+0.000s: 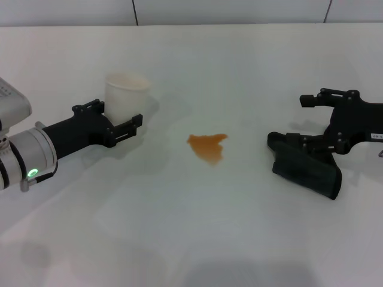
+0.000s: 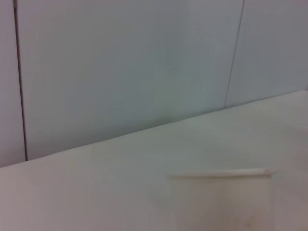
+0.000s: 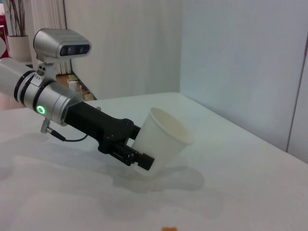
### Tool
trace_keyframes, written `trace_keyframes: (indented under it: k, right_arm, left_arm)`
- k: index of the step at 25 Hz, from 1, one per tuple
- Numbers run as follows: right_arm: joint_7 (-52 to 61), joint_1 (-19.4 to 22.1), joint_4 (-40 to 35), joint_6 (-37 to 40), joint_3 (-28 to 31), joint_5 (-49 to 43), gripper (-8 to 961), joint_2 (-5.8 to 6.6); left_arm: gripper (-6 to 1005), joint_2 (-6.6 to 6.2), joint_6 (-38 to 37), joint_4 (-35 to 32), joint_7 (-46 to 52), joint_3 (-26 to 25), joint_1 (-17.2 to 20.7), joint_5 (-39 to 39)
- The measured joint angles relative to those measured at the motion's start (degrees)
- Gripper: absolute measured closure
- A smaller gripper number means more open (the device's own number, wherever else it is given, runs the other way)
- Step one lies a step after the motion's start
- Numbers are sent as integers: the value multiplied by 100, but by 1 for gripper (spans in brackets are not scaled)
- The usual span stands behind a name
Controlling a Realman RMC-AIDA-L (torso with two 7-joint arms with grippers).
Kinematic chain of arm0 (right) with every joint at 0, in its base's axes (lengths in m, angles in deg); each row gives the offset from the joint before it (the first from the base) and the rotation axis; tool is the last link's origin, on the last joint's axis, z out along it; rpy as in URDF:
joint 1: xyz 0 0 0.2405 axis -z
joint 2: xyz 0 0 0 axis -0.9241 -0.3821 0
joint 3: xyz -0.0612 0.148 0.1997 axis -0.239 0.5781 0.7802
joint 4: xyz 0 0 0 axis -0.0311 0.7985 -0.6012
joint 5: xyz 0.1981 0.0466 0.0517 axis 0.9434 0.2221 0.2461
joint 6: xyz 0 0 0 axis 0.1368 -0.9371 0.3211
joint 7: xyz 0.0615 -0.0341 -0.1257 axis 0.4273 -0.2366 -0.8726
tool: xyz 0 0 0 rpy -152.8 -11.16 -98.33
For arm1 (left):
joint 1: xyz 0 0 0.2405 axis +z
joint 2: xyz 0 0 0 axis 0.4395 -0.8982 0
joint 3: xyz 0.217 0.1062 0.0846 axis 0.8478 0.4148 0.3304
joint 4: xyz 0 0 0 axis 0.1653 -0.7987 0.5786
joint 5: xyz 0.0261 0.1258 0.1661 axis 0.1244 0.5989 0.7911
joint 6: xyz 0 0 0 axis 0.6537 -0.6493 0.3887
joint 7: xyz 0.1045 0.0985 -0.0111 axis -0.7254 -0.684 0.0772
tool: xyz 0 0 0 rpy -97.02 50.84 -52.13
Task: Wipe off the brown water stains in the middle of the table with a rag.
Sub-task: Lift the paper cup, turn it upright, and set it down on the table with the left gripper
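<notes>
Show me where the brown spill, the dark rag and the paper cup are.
brown water stains (image 1: 207, 145): head view, middle of the patch.
rag (image 1: 308, 170): head view, centre of the folded cloth.
paper cup (image 3: 161, 139): right wrist view, its white side wall.

The table (image 1: 179, 227) is plain white, with an orange-brown stain (image 1: 207, 146) at its middle. The rag (image 1: 308, 170) is dark green-black, the cup (image 1: 124, 95) white outside and pale tan within. Both grippers (image 1: 119, 127) (image 1: 293, 122) are black.
</notes>
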Motion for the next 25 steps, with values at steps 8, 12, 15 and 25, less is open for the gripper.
trace_keyframes:
  k: [8, 12, 15, 25]
  right_arm:
    - [-10, 1, 4, 0, -6, -1, 84, 0]
    - [-10, 0, 3, 0, -1, -1, 84, 0]
    - [-9, 2, -1, 0, -9, -2, 84, 0]
    - [-9, -2, -18, 0, -9, -2, 85, 0]
  left_arm:
    - [281, 0, 84, -2, 58, 0, -5, 209]
    - [281, 0, 90, -2, 61, 0, -13, 240]
    - [280, 0, 90, -7, 67, 0, -12, 277]
    - [280, 0, 88, -11, 87, -1, 31, 379]
